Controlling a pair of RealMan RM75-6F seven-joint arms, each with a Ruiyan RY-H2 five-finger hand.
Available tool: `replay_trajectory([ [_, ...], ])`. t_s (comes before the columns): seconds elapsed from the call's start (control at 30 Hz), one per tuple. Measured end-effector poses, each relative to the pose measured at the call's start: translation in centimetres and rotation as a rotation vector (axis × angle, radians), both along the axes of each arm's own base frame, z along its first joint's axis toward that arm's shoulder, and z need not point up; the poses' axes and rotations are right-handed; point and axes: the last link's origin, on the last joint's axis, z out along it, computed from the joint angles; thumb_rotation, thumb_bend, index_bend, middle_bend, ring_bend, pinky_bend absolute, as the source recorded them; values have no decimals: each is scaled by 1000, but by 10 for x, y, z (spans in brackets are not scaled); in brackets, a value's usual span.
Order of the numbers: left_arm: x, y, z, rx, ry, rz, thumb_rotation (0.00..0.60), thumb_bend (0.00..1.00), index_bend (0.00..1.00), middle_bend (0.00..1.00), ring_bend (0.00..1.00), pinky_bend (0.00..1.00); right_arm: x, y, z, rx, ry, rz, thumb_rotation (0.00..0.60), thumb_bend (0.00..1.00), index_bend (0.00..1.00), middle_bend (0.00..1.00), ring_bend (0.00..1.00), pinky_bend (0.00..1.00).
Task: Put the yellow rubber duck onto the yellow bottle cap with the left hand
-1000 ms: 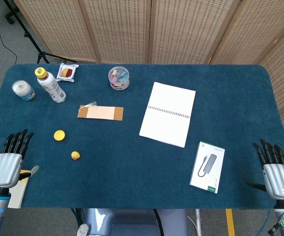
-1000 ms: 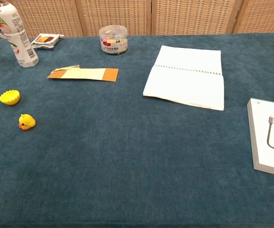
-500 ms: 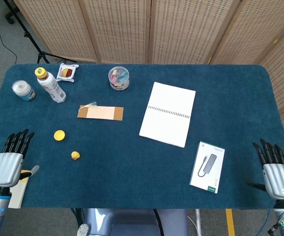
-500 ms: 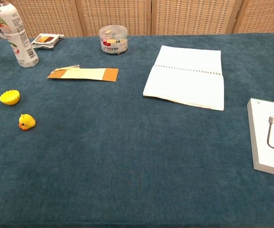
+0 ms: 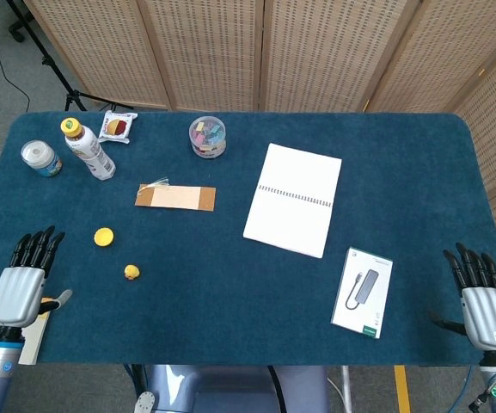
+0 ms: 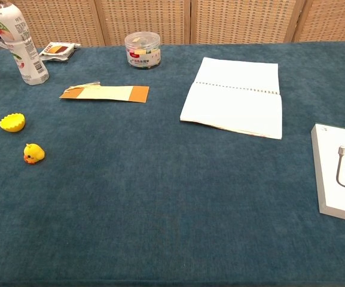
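Note:
A small yellow rubber duck point(image 5: 131, 273) point(image 6: 33, 153) stands on the blue table. The yellow bottle cap point(image 5: 103, 237) point(image 6: 12, 122) lies a short way behind it and to its left, apart from it. My left hand point(image 5: 21, 285) hovers at the table's front left edge, fingers spread and empty, well to the left of the duck. At the front right corner my right hand point(image 5: 481, 303) is likewise open and holds nothing. Neither hand shows in the chest view.
A brown card strip point(image 5: 175, 197), an open notebook point(image 5: 293, 200) and a boxed adapter point(image 5: 362, 292) lie across the table. At the back left stand a bottle point(image 5: 88, 149), a small jar point(image 5: 39, 158), a snack packet point(image 5: 117, 126) and a round tub point(image 5: 207, 137).
My left hand has drifted slightly to the right. My right hand has barely moved. The duck and cap have not moved.

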Motion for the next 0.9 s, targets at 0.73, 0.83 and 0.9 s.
replay_trajectory([
  [0.73,19,41,-15,-129,-6,24,600,163,244,0,0,0,0,0,2,-4,-11,2,600,0,0,0,0,0],
  [0.83,23,43,-18,-142,4,18,600,166,262,0,0,0,0,0,1,-1,-11,4,600,0,0,0,0,0],
  [0.9,26,45,-23,-155,9,18,600,173,280,0,0,0,0,0,1,-2,-12,4,600,0,0,0,0,0],
])
